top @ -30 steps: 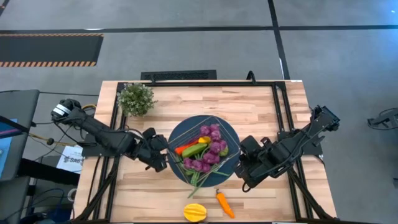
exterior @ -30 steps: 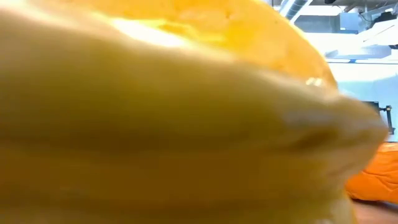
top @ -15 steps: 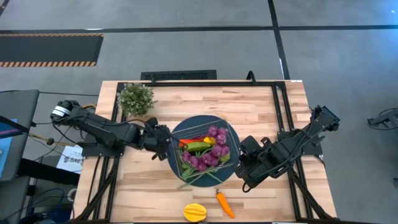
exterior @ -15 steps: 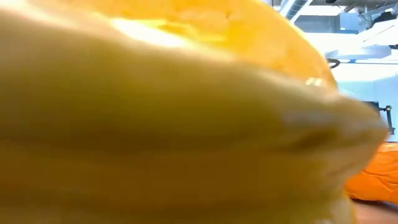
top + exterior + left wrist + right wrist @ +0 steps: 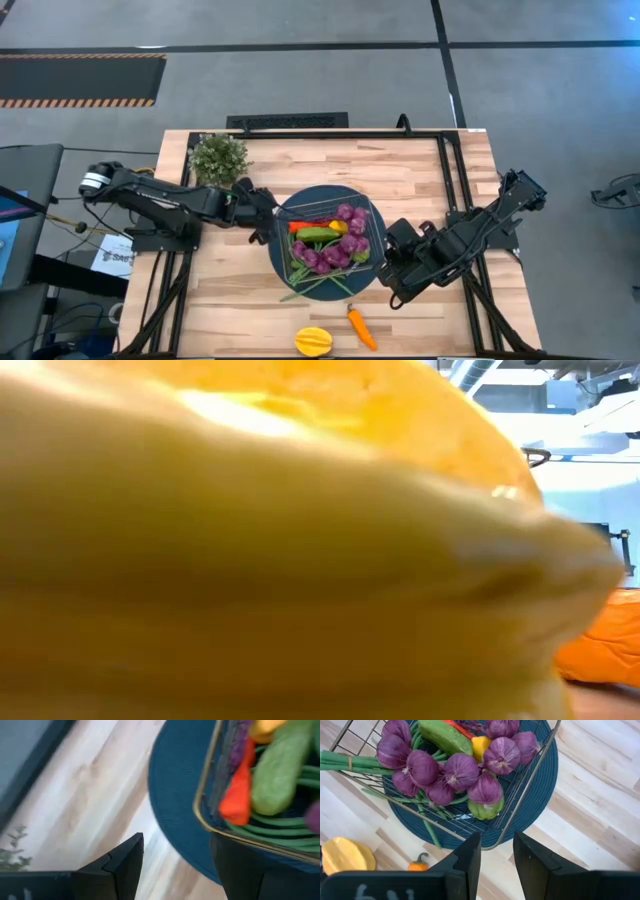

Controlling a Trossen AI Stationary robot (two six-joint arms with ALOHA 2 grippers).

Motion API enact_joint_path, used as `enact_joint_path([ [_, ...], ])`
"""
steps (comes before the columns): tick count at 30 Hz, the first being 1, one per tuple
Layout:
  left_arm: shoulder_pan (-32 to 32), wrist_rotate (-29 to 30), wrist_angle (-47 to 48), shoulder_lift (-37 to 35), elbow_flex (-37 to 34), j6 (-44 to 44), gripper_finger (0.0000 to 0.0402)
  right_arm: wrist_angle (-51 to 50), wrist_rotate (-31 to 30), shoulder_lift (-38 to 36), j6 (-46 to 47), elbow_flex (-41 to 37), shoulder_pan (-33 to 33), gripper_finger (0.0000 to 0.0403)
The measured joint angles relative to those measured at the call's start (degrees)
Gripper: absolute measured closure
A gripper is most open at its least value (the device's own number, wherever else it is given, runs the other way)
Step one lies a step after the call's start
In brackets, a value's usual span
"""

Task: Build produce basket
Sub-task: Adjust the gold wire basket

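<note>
The wire basket (image 5: 325,240) sits on the round blue mat (image 5: 330,192) at the table's middle. It holds purple onions (image 5: 455,770), a cucumber (image 5: 445,737), an orange piece (image 5: 235,800) and green beans (image 5: 312,284) that stick out over its near rim. My left gripper (image 5: 266,222) is open at the basket's left side. My right gripper (image 5: 388,268) is open, with its fingers on either side of the basket's near right corner (image 5: 492,846). The yellow ribbed fruit (image 5: 313,341) and an orange pepper lie on the table near its front edge. My left gripper has one finger (image 5: 240,865) against the left rim of the basket (image 5: 205,822), slanting steeply down from the table's left side; the other finger (image 5: 125,865) stands clear over the wood. The finger hides the place of contact. My right gripper: I cannot tell whether its fingers touch the basket's corner wire.
A bushy potted plant (image 5: 218,158) stands at the far left. The yellow ribbed fruit (image 5: 280,540) fills the low view, with the orange pepper at its right. Bare wood lies at the far right and the near left of the table.
My left gripper has gone toward the table's far edge along the basket's left side. The basket has turned clockwise on the mat as seen from above: its left side has swung toward the far edge, and the bean ends have swung toward the left. My right gripper has kept still.
</note>
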State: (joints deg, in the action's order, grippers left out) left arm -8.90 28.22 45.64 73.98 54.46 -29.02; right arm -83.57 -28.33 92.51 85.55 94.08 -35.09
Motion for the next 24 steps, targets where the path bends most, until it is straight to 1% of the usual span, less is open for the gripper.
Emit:
enact_joint_path([
  [2, -0.7, -2.3, 0.1, -1.1, 0.1, -2.1, 0.0187, 0.2, 0.4, 0.0, 0.2, 0.0, 0.0, 0.0268],
  [5, -2.3, -7.4, 0.8, -2.6, 0.1, -6.5, 0.0187, 0.4, 0.4, 0.1, 1.8, 0.0, 0.0, 0.0268],
  [7, -3.9, -9.1, 2.3, -2.8, 0.1, -9.1, 0.0187, 1.1, 0.3, 0.5, 1.7, 0.0, 0.0, 0.0268],
  [9, -5.7, -8.9, 3.5, -2.8, 0.0, -10.6, 0.0187, 1.5, 0.1, 0.7, 1.5, 0.0, 0.0, 0.0268],
  [13, -7.9, -6.8, 2.9, -2.3, -2.1, -12.4, 0.0187, 1.2, -0.3, 0.6, 1.5, 0.0, 0.4, 0.0268],
  [18, -8.1, -6.8, 0.5, -2.4, -5.4, -14.2, 0.0187, 1.1, -0.6, 0.6, 1.2, 0.0, 1.2, 0.0268],
  [24, -7.3, -4.7, -6.4, -2.3, -8.1, -13.0, 0.0187, 1.1, -0.7, 0.6, 0.9, 0.0, 2.2, 0.0268],
])
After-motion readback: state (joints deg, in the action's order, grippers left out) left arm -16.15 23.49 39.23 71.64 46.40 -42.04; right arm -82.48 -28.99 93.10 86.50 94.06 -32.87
